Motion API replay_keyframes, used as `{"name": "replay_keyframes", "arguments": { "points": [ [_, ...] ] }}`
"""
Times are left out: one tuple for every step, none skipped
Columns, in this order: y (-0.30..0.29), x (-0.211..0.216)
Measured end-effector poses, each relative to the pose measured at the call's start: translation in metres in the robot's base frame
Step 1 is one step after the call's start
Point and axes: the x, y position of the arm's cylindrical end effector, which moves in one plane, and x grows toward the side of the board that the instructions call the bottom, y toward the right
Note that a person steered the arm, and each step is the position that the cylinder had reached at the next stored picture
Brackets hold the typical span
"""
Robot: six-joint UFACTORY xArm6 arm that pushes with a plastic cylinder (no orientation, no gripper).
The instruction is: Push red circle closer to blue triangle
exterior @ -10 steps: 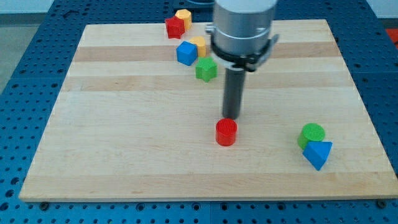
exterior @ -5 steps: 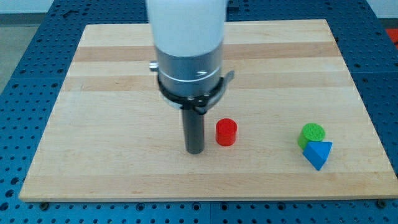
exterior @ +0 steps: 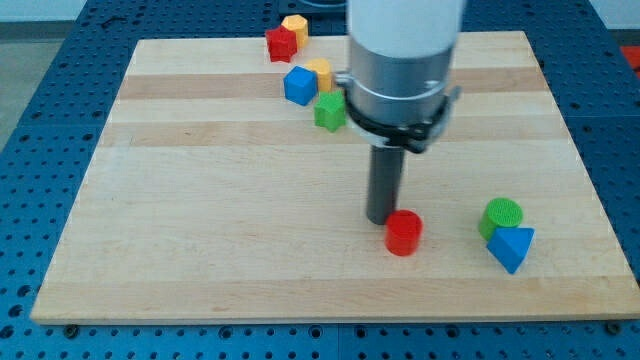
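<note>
The red circle (exterior: 403, 232) stands on the wooden board (exterior: 200, 220) right of centre, near the view's bottom. My tip (exterior: 381, 220) touches its upper-left side. The blue triangle (exterior: 511, 247) lies to the right of the red circle, near the board's lower right, with a gap of about a block's width and a half between them. A green circle (exterior: 501, 215) touches the blue triangle's top.
A cluster sits at the view's top, left of centre: a red block (exterior: 281, 43), a yellow hexagon (exterior: 295, 26), a blue cube (exterior: 299, 86), an orange block (exterior: 320, 72) and a green block (exterior: 330, 111). The arm's body hides part of the board's top.
My tip went from above the red circle to its left side, then swept right. The red circle slid right and slightly down, closer to the blue triangle.
</note>
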Motion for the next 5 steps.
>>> {"name": "replay_keyframes", "arguments": {
  "points": [
    [0.007, 0.005],
    [-0.027, 0.005],
    [-0.041, 0.010],
    [-0.033, 0.020],
    [-0.014, 0.022]
  ]
}}
